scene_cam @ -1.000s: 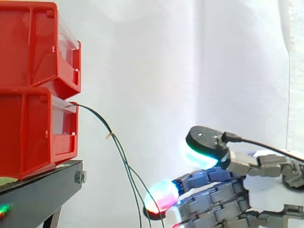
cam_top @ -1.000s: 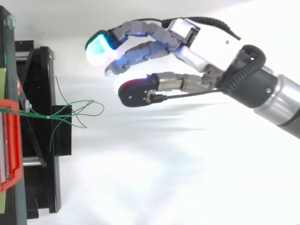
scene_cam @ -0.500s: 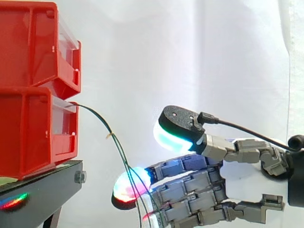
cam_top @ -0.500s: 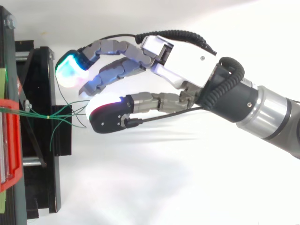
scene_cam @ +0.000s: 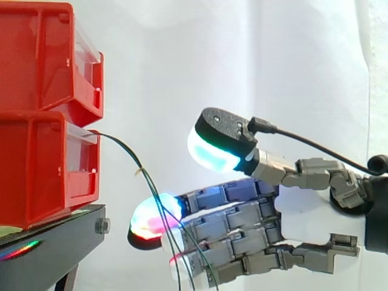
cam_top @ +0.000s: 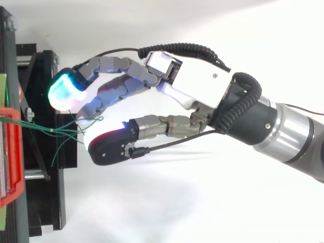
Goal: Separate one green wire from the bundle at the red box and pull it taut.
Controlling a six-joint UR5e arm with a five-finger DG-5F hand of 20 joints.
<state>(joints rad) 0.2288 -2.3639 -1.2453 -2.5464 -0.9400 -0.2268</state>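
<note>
A thin bundle of green wires (scene_cam: 126, 148) leaves the lower red box (scene_cam: 36, 170) and droops down to the right. From above, the wires (cam_top: 45, 129) fan out over the black stand (cam_top: 43, 177). My hand (cam_top: 197, 83) has come in from the right with its fingers stretched towards the box. The loose wire ends run between the glowing fingertips (cam_top: 63, 93) and the thumb pad (cam_top: 109, 147), which stand apart. In the side view the wires cross in front of the fingers (scene_cam: 230, 209), below the thumb. The hand is open and nothing is pinched.
A second red box (scene_cam: 42, 54) is stacked on the lower one. Both rest on the black stand (scene_cam: 54, 242) at the left. A white curtain hangs behind, and a white surface lies under the hand.
The hand has moved left towards the boxes, from clear of the wires to over their free ends. Its fingers stay spread. The wires have barely shifted.
</note>
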